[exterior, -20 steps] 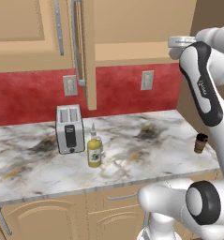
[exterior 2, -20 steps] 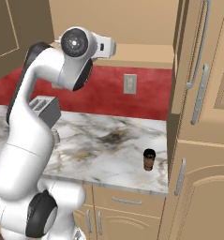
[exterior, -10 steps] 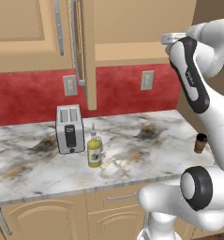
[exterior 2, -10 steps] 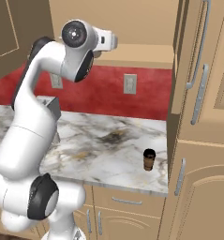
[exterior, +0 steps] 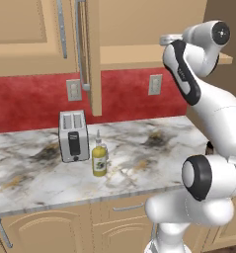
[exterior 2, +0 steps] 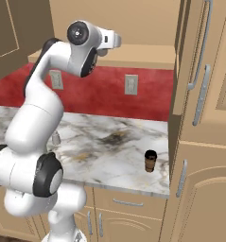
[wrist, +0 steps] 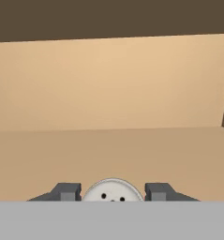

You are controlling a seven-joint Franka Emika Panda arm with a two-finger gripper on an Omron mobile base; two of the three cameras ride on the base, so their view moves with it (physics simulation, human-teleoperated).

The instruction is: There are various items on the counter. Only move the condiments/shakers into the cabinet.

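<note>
Gripping grey shaker (wrist: 112, 189) between fingertips, pincer (wrist: 112, 192) at cabinet shelf (wrist: 111, 154); squeeze bottle (exterior: 99, 157) beside toaster (exterior: 73, 135) on bench (exterior: 139, 158).

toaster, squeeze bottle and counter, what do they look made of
Toaster: seems brushed metal, silver-grey shell with a black front panel. Squeeze bottle: likely soft plastic, matte yellow-green with a white nozzle. Counter: looks like polished marble, white-grey with dark and tan veins.
</note>
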